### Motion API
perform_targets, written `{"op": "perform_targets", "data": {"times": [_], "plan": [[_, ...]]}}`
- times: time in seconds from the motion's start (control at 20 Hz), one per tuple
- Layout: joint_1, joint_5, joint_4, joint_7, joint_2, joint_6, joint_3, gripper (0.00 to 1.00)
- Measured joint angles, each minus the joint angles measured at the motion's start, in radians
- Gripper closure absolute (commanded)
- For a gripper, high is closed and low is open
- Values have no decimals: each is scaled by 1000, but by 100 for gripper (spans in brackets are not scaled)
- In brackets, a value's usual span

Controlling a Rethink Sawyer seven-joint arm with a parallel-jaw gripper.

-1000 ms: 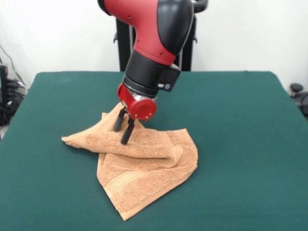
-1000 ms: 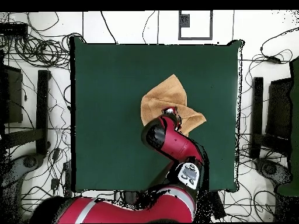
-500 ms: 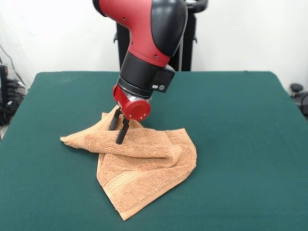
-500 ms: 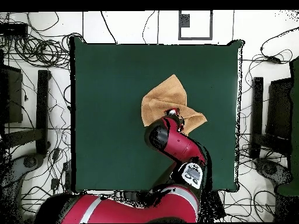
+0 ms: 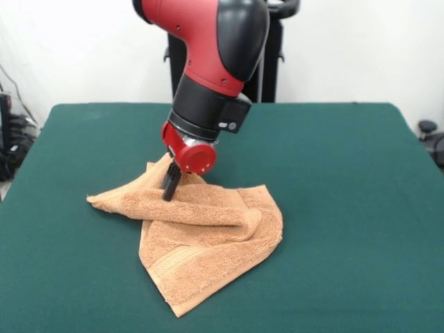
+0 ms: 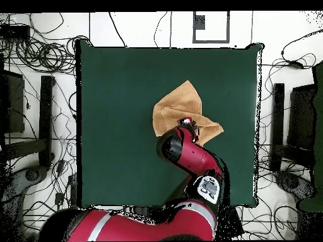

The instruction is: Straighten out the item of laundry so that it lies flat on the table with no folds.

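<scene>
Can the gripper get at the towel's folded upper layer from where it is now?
Probably yes. The gripper is already down on the towel at its raised fold, apparently shut on the cloth, with nothing else on the table in the way.

The table [image 5: 347, 208] lies bare from twelve round to six o'clock of the towel [image 5: 201, 243], and along the far edge. The crumpled towel, folded over itself in a raised ridge, blocks the middle-left. The arm [image 5: 208, 62] leans down over it, gripper [image 5: 168, 189] closed into the cloth at the ridge's eleven o'clock.
</scene>
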Motion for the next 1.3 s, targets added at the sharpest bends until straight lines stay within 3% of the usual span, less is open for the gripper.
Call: {"op": "perform_targets", "data": {"times": [0.6, 1.3], "plan": [[-9, -32, 0, 0, -1, 0, 0, 100], [47, -32, -2, 0, 21, 0, -46, 100]]}}
